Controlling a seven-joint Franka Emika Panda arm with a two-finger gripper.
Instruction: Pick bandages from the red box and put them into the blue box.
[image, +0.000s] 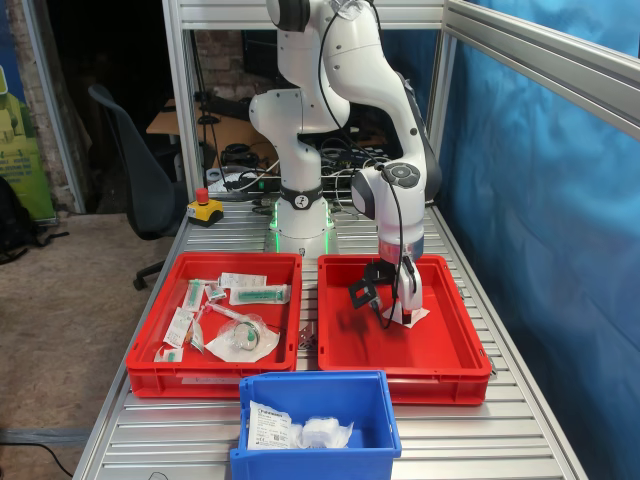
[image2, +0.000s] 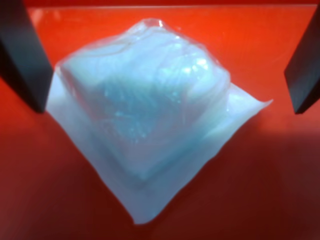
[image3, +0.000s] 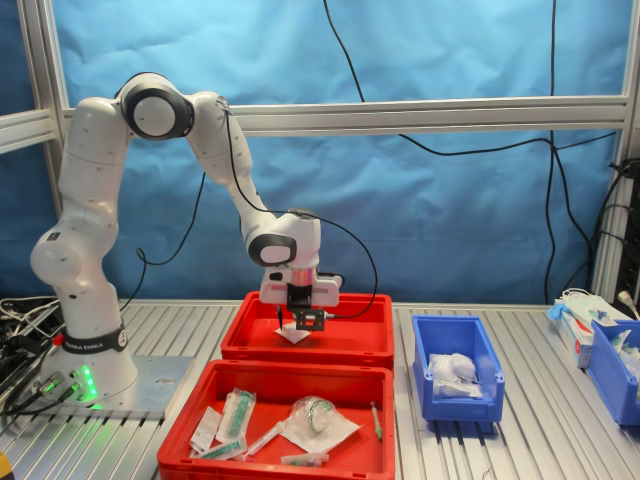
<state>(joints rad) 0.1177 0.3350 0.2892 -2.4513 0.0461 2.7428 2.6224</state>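
Bandage (image2: 150, 115) in its crinkly clear wrap is lying flat on the smooth floor of the red box (image: 440, 345), and I am seeing my gripper (image: 396, 300) hanging directly over it with both fingers (image2: 22, 55) standing apart on either side of the pad, open and not touching it. Blue box (image: 315, 400) is sitting in front of the two red trays in the first exterior view, holding another wrapped pad (image: 325, 432) beside a printed packet (image: 268, 425).

Bandage (image: 408, 315) in red box (image: 440, 350) at first exterior view's centre-right, cluttered tray (image: 150, 365) left, blue box (image: 370, 400) at lower centre.
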